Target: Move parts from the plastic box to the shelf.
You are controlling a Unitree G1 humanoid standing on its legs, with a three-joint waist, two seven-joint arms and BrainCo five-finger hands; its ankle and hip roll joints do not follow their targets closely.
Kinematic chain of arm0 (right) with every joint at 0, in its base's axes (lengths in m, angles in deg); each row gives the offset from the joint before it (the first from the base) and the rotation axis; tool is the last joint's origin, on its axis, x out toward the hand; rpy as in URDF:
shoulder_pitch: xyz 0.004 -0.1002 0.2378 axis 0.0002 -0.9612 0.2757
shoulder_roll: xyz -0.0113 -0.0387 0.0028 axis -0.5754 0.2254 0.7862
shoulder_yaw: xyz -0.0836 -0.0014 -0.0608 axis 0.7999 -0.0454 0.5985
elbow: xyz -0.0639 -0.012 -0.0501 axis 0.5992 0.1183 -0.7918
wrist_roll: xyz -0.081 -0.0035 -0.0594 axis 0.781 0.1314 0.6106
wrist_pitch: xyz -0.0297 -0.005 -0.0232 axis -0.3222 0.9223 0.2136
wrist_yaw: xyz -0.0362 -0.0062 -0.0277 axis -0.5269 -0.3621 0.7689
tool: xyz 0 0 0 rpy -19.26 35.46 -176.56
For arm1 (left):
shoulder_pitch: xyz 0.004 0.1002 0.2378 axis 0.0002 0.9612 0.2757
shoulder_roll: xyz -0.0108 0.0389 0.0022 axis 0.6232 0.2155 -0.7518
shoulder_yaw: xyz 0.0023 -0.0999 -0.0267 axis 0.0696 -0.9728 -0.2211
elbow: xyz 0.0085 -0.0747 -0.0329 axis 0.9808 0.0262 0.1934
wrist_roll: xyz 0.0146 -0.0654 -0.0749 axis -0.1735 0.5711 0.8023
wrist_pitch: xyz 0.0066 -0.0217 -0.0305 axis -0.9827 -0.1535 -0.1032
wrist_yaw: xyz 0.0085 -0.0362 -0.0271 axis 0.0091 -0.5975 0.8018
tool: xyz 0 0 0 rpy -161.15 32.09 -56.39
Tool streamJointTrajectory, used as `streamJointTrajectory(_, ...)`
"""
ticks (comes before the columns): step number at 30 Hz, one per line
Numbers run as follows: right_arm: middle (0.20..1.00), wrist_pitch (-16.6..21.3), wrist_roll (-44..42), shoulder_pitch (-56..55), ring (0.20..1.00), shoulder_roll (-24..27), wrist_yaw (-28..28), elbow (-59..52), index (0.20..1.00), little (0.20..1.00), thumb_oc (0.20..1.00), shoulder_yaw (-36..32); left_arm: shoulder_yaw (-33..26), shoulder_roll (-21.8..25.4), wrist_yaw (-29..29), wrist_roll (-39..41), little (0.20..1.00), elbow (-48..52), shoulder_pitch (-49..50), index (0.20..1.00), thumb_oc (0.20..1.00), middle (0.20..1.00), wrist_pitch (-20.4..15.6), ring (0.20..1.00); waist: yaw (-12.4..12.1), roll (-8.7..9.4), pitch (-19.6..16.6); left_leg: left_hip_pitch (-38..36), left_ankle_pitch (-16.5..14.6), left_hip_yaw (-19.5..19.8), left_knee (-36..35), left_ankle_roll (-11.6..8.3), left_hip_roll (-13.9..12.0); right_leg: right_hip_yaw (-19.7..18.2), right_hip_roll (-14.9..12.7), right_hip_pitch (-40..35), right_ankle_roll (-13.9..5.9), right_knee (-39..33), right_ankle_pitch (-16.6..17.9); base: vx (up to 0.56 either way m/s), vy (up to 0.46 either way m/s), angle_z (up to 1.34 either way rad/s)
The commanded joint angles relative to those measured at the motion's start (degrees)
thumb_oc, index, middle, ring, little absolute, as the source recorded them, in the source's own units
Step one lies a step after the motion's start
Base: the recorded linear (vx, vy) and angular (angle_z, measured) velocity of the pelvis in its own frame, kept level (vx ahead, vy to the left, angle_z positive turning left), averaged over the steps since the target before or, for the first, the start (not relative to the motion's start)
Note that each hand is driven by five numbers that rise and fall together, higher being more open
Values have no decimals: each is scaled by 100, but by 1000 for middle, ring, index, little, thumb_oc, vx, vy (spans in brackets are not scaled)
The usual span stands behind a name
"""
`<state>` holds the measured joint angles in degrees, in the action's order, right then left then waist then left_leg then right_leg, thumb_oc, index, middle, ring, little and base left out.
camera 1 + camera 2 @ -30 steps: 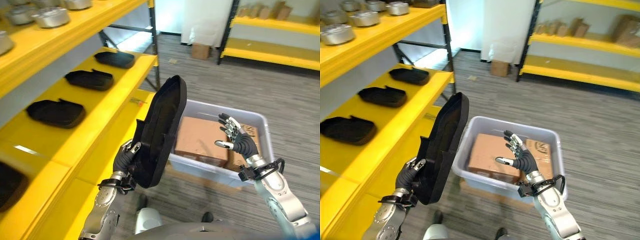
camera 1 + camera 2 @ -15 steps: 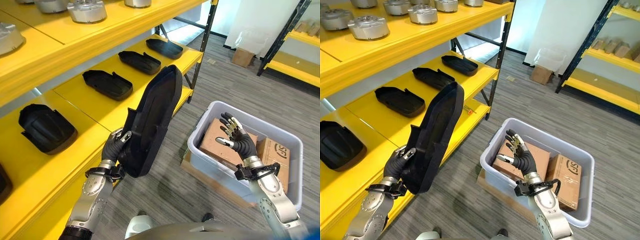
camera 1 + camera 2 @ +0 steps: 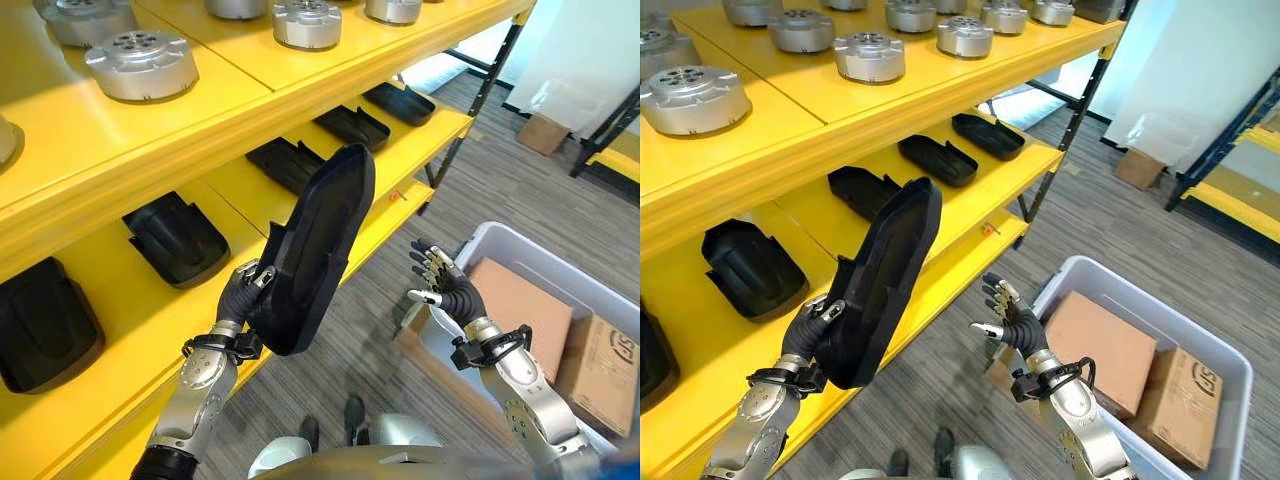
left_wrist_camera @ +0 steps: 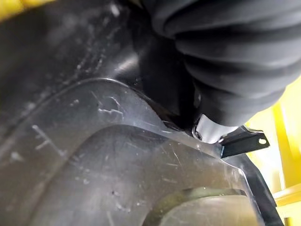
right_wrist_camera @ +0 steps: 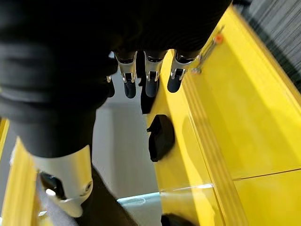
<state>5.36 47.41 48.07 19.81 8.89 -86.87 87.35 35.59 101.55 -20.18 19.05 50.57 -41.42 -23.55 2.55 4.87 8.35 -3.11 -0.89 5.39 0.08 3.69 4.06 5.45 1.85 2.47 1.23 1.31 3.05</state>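
One black part (image 3: 315,250) is up in the air, tilted on end, gripped at its lower edge by the left hand (image 3: 243,296), whose fingers curl round the rim. It hangs in front of the yellow shelf (image 3: 300,95), at the level of the middle tier, not touching it.

Middle tier: a row of like black parts (image 3: 937,159) lying flat, spaced apart. Top tier: round silver castings (image 3: 869,55) in several rows.

Right hand (image 3: 442,287): empty, fingers straight and spread, palm turned toward the held part, well apart from it. In the right wrist view its fingers (image 5: 151,81) point toward the yellow shelving and touch nothing.

Grey plastic box (image 3: 1230,356) on a cardboard carton to the right, beside the right forearm; inside it two cardboard cartons (image 3: 1100,348) lie side by side.

Left wrist view: the scuffed inner face of the black part sits close against the hand.
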Motion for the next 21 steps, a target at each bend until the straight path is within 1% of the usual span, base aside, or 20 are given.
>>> streamJointTrajectory(1, 1000, 304, -103, 328, 1000, 147, 20, -244, 1000, 1000, 1000, -274, -240, -97, 108, 159, 200, 562, -133, 200, 200, 200, -449, 200, -101, -119, -363, 45, 234, -217, -508, -238, -120, 56, -210, -464, -530, -21, -414, 12, -146, 13)
streamJointTrajectory(3, 1000, 314, -77, 336, 1000, 154, 44, -263, 1000, 1000, 1000, -273, -302, -107, 124, 220, 200, 526, -65, 200, 200, 200, -465, 200, -132, -117, -380, 32, 228, -253, -506, -249, -145, 81, -211, -537, -526, -128, -393, 10, -71, -16)
streamJointTrajectory(4, 1000, 311, -76, 377, 1000, 166, 30, -257, 1000, 1000, 1000, -246, -313, -112, 126, 306, 200, 476, -59, 200, 200, 200, -448, 200, -167, -126, -330, 72, 201, -237, -366, -253, -149, 130, -224, -566, -498, -149, -390, -56, -59, -20)
streamJointTrajectory(5, 1000, 332, -136, 437, 1000, 197, 44, -284, 1000, 1000, 1000, -209, -326, -94, 134, 357, 200, 472, -55, 200, 200, 200, -455, 200, -195, -116, -210, 249, 121, -218, 32, -264, -119, 152, -254, -550, -463, -112, -398, -61, -59, 3)
streamJointTrajectory(6, 1000, 335, -138, 445, 1000, 196, 45, -278, 1000, 1000, 1000, -208, -330, -94, 134, 359, 200, 473, -58, 200, 200, 200, -453, 200, -182, -116, -207, 289, 85, -209, 103, -264, -116, 163, -255, -544, -462, -106, -402, -93, -41, 15)
streamJointTrajectory(7, 1000, 359, -156, 466, 1000, 248, 72, -310, 1000, 1000, 1000, -212, -349, -91, 154, 395, 200, 483, -30, 200, 200, 200, -461, 200, -201, -114, -90, 475, 18, -191, 470, -311, -70, 218, -283, -527, -426, -74, -395, -167, -32, 25)
streamJointTrajectory(8, 1000, 374, -72, 515, 1000, 396, 100, -315, 1000, 1000, 1000, -248, -374, -101, 200, 392, 200, 489, 22, 200, 200, 200, -477, 200, -261, -131, 147, 869, -32, -138, 1041, -454, 60, 366, -351, -492, -375, -31, -389, -193, -28, 36)
streamJointTrajectory(9, 1000, 362, -61, 536, 1000, 446, 113, -279, 1000, 1000, 1000, -255, -399, -103, 212, 387, 200, 493, 45, 200, 200, 200, -481, 200, -271, -140, 184, 973, -76, -98, 1190, -498, 57, 420, -389, -479, -368, -18, -381, -170, 1, 55)
streamJointTrajectory(10, 1000, 345, -84, 546, 1000, 472, 120, -230, 1000, 1000, 1000, -261, -443, -104, 226, 401, 200, 487, 81, 200, 200, 200, -482, 200, -293, -110, 191, 997, -195, -63, 1377, -510, 8, 446, -464, -458, -372, -7, -354, -76, 23, 65)
streamJointTrajectory(11, 1000, 330, -112, 538, 1000, 478, 125, -199, 1000, 1000, 1000, -278, -494, -98, 233, 377, 200, 536, 133, 200, 200, 200, -474, 200, -313, -51, 211, 1023, -278, -50, 1646, -495, -121, 453, -562, -425, -380, 13, -314, -46, 19, 70)
streamJointTrajectory(12, 1000, 331, -113, 538, 1000, 476, 126, -197, 1000, 1000, 1000, -275, -497, -96, 233, 377, 200, 544, 141, 200, 200, 200, -469, 200, -314, -61, 214, 1041, -317, -48, 1701, -498, -133, 454, -547, -429, -379, 19, -322, -42, 39, 58)
streamJointTrajectory(13, 1000, 314, -112, 487, 1000, 492, 143, -183, 1000, 1000, 1000, -327, -582, -73, 260, 306, 200, 647, 211, 200, 200, 200, -466, 200, -323, -21, 219, 1001, -361, -57, 1814, -447, -308, 471, -655, -390, -398, 45, -294, -29, 45, 44)
streamJointTrajectory(14, 1000, 305, -111, 433, 1000, 490, 148, -171, 1000, 1000, 1000, -347, -626, -81, 252, 298, 200, 690, 277, 200, 200, 200, -466, 200, -314, -10, 213, 945, -373, -80, 1973, -422, -545, 489, -697, -369, -397, 85, -305, -37, 75, 27)
streamJointTrajectory(15, 1000, 292, -130, 349, 1000, 482, 142, -149, 1000, 1000, 1000, -380, -639, -107, 234, 333, 200, 677, 293, 200, 200, 200, -471, 200, -286, -27, 185, 824, -297, -127, 1915, -421, -838, 531, -734, -329, -393, 145, -353, 3, 141, 15)
streamJointTrajectory(16, 1000, 258, -144, 192, 1000, 484, 127, -160, 1000, 1000, 1000, -428, -638, -122, 198, 353, 200, 652, 272, 200, 200, 200, -462, 200, -185, -99, 83, 540, -34, -295, 1552, -534, -1360, 649, -773, -286, -396, 198, -435, 20, 111, 16)
streamJointTrajectory(17, 1000, 256, -145, 181, 1000, 491, 126, -166, 1000, 1000, 1000, -429, -634, -126, 197, 353, 200, 654, 279, 200, 200, 200, -461, 200, -181, -111, 85, 496, -15, -290, 1493, -553, -1379, 658, -755, -302, -384, 204, -448, 40, 152, 34)
streamJointTrajectory(19, 1000, 236, -161, 28, 1000, 533, 105, -163, 1000, 1000, 1000, -497, -573, -130, 167, 341, 200, 646, 224, 200, 200, 200, -434, 200, -68, -241, -7, 274, 419, -438, 999, -763, -1932, 858, -824, -286, -410, 300, -552, 25, 243, 75)
streamJointTrajectory(20, 1000, 221, -177, -57, 1000, 573, 33, -87, 1000, 1000, 1000, -569, -470, -74, 145, 234, 200, 668, 112, 200, 200, 200, -403, 200, 14, -370, -41, 249, 815, -709, 425, -934, -2374, 1129, -1012, -213, -488, 524, -637, 9, 276, 62)
streamJointTrajectory(21, 1000, 223, -177, -59, 1000, 576, 33, -85, 1000, 1000, 1000, -572, -464, -78, 142, 231, 200, 668, 110, 200, 200, 200, -401, 200, 25, -376, -47, 232, 851, -701, 366, -942, -2378, 1144, -1011, -204, -486, 544, -653, -3, 291, 61)
